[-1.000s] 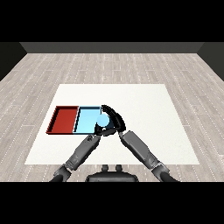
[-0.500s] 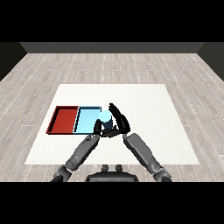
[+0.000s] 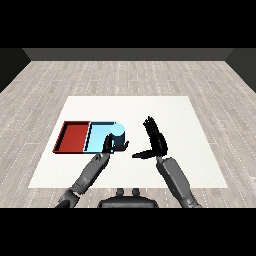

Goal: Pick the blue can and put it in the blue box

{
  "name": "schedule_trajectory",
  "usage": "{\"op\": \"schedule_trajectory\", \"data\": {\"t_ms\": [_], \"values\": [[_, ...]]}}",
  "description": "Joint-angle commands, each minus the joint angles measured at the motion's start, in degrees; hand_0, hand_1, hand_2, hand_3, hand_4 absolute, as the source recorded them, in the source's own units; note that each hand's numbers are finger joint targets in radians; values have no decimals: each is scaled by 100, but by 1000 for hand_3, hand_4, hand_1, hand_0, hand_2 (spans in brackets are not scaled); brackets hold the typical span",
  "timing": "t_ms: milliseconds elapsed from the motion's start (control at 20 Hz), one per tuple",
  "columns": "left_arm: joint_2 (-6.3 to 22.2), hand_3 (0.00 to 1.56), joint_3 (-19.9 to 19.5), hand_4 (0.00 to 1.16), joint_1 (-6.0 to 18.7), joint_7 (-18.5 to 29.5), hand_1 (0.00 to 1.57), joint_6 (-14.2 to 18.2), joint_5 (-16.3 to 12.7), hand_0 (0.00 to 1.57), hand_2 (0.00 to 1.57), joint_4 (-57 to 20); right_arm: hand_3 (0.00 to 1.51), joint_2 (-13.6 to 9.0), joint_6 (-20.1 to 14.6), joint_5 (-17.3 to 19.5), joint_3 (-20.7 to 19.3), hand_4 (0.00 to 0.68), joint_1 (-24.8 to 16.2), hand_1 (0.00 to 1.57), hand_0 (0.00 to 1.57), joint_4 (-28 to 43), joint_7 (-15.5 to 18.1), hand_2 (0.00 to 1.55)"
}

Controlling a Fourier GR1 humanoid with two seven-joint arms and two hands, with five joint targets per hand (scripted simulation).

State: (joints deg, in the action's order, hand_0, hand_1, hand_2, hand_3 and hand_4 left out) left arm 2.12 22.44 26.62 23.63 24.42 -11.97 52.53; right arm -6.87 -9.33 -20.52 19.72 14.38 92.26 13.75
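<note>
You see the red tray (image 3: 74,137) farthest left on the desk (image 3: 175,112), the blue tray (image 3: 97,136) touching it. Your left robot hand (image 3: 112,144) curls round the blue can (image 3: 117,134) at that tray's right edge. Well right, your right robot hand (image 3: 154,140) is released, fingers straight.

My two forearms are grey, smooth and rounded, each thickest around the middle and narrowing toward the wrist. My left forearm (image 3: 89,174), on the side nearer the red tray (image 3: 73,137), looks a slightly lighter grey and shows a darker band down near the elbow. My right forearm (image 3: 176,181), on the side farther from that tray, has a soft sheen along its top. Both end in black hands: my left hand (image 3: 113,143) is a compact dark shape, my right hand (image 3: 156,141) shows slim black fingers and a thumb (no markings I can make out).
</note>
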Motion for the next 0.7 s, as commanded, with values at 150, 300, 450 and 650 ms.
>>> {"op": "schedule_trajectory", "data": {"t_ms": [150,300,450,650], "values": [[268,1494,-367,1137,11,-227,1571,-44,172,1571,1571,-11,0,-470,266,-415,-897,0,-718,0,0,963,34,0],[583,1501,-425,1132,-60,-587,1571,7,302,1571,1571,208,0,-435,187,-359,-1077,0,-1084,0,0,1017,248,0],[913,1493,-972,1134,323,-568,1571,-162,156,1571,1571,-531,0,-568,180,-461,-1312,0,-924,0,0,926,-93,0],[1257,1503,-1296,1086,625,-1147,1571,-292,60,1571,1571,-1166,0,-600,-214,-229,-1228,0,-919,0,0,1406,-568,0]]}}
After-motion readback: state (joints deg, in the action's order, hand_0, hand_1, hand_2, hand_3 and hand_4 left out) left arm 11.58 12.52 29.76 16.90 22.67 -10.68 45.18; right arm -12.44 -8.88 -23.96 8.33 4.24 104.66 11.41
